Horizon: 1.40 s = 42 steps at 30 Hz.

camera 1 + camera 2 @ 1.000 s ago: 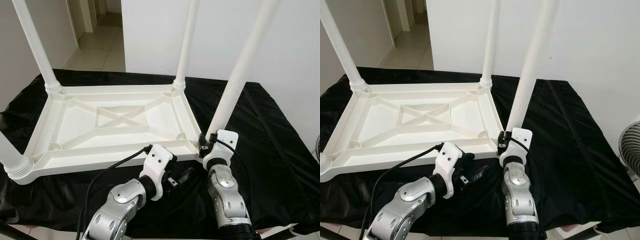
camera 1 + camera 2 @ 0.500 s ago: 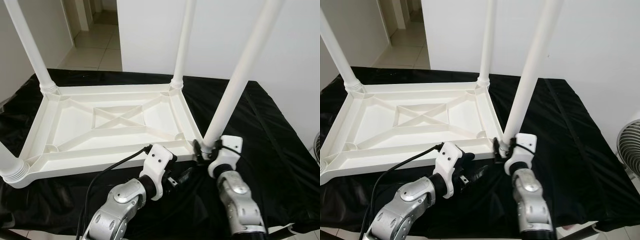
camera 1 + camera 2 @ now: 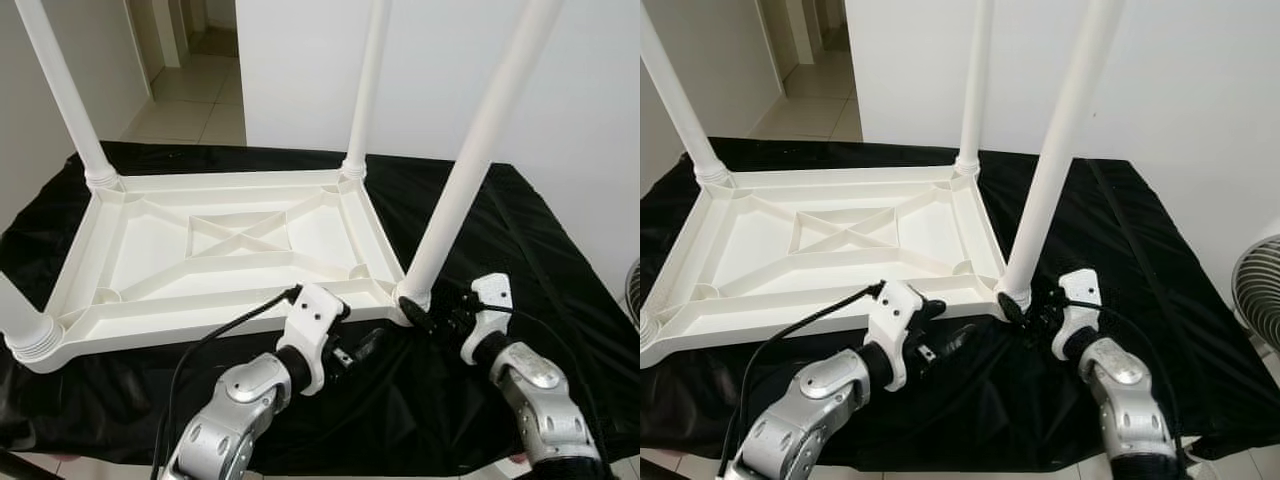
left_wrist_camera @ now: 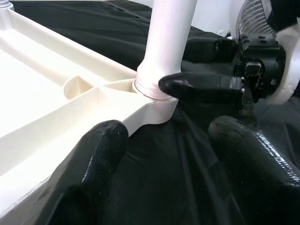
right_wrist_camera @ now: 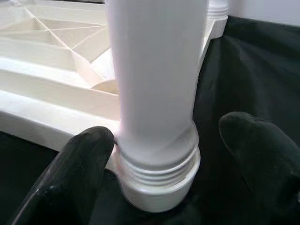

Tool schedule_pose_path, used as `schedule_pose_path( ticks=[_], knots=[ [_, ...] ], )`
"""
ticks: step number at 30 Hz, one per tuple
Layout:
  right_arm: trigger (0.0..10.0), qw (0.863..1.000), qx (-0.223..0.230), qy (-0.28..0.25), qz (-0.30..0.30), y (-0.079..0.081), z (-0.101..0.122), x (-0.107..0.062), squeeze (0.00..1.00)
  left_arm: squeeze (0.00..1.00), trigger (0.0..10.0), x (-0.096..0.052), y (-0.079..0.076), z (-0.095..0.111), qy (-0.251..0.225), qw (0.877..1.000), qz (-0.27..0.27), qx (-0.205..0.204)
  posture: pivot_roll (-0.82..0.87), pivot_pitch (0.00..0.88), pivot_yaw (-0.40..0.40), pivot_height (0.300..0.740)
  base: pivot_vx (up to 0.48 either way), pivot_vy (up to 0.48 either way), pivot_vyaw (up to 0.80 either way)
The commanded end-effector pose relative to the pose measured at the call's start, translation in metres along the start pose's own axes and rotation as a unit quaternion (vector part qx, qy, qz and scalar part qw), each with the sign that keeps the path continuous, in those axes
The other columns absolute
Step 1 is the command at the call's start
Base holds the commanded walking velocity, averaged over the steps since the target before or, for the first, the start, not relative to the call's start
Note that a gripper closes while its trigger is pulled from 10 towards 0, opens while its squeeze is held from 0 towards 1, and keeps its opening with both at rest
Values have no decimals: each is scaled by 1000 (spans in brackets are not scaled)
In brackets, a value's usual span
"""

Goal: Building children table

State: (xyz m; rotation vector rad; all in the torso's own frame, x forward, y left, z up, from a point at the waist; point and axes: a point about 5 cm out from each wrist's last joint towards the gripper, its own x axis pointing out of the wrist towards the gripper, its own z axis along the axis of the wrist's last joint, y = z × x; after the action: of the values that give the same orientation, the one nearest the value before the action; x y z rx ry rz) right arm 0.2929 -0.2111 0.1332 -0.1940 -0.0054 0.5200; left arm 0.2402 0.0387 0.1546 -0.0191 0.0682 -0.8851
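Observation:
A white plastic table top lies upside down on a black cloth. Legs stand up from its corners: far left, far right, near left and near right. My right gripper reaches the near right leg's threaded base from the right. It is open, with one finger against the collar and the other finger apart from it. My left gripper hovers open over the cloth just in front of that same corner, holding nothing.
The black cloth covers the work surface out to its right and front edges. A fan stands off to the right. A white wall rises behind, and a doorway with tiled floor opens at the back left. A black cable trails from my left wrist.
My right arm swung out to the right, so the gripper now meets the leg's base from the side instead of from the front. The left arm barely moved.

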Motion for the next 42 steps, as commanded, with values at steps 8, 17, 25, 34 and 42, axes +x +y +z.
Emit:
schedule_pose_path(
  ticks=[8,17,25,34,42],
  knots=[
    [10000,998,-39,4,53,-13,3,26,0,0,10000,2,1,0,4,1000,-4,3,-3,13,-35,740,0,0,0],
    [0,994,-28,10,102,0,-1,50,0,0,10000,1,3,1,3,1000,2,5,14,20,-33,740,0,0,0],
    [0,993,-28,7,116,2,-4,52,0,0,10000,0,4,2,4,1000,7,6,18,24,-34,740,0,0,0],
    [0,999,-9,32,2,-6,-16,45,0,0,10000,0,4,2,4,1000,8,1,9,40,-32,740,0,0,0],
    [0,991,60,17,-116,19,-20,45,0,0,10000,2,3,2,3,1000,2,0,-9,35,-25,740,0,0,0]
  ],
)
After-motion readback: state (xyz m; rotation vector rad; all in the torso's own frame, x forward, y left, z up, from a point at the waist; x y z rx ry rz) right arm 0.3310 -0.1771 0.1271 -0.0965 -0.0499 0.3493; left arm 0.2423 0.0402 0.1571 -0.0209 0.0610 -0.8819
